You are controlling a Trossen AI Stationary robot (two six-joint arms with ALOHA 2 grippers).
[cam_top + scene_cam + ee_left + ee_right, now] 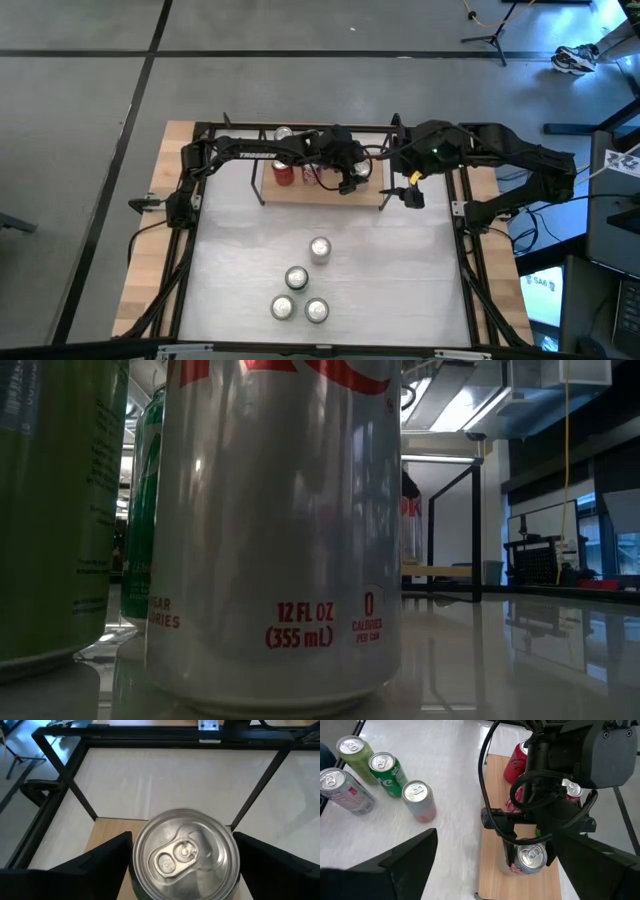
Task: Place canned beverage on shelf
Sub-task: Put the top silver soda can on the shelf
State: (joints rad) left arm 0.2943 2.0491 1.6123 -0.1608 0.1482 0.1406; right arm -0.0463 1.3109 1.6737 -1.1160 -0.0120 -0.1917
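Note:
The shelf [300, 192], a light-wood board in a black wire frame, stands at the table's far middle. Several red cans stand on it [517, 762] [284, 172]. One more can [185, 852], silver-topped and upright, stands on the board near its right end. My left gripper [350, 183] is around this can, with one finger [507, 851] against it on each side. My right gripper [412, 195] hangs open above the shelf's right end, with nothing between its fingers.
Several cans stand upright on the white table top nearer the front: a silver one [420, 800], a green one [387, 772], a light green one [355, 751] and a silver-red one [340, 790]. The low view is filled by the silver-red can [280, 530]. A black frame [60, 765] borders the table.

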